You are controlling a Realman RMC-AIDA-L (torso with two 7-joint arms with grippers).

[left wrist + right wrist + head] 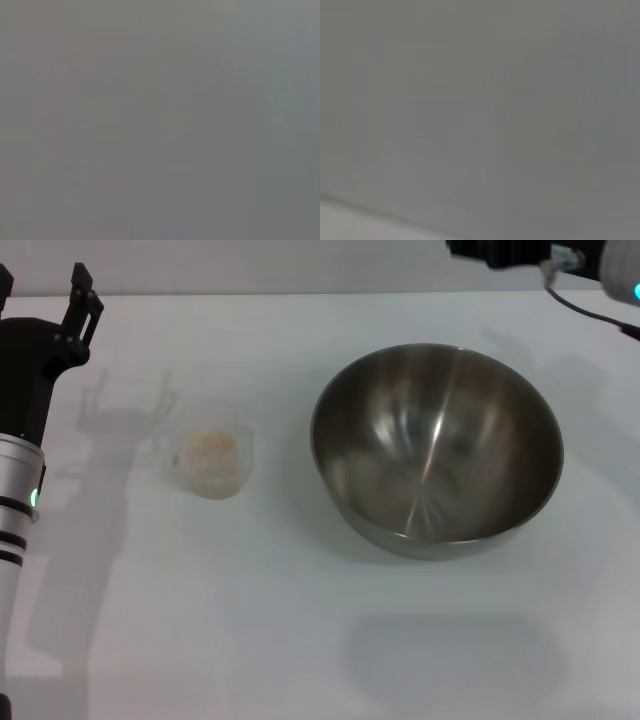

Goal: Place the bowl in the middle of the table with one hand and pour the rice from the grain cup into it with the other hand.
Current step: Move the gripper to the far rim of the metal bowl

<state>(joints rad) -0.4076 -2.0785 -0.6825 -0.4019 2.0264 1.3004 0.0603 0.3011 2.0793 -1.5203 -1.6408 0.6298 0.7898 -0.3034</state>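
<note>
The steel bowl (436,448) stands upright and empty on the white table (300,640), right of centre. To its left stands the small clear grain cup (211,464), holding pale rice (208,448). My left gripper (45,288) hovers at the far left, behind and left of the cup; it is open and holds nothing. Only the black end of my right gripper (495,250) shows at the top edge, behind the bowl and apart from it. Both wrist views show mostly plain grey.
The table's far edge (300,295) runs along the top of the head view. A cable (590,305) hangs from the right arm at the top right. Bare tabletop lies between cup and bowl and in front of both.
</note>
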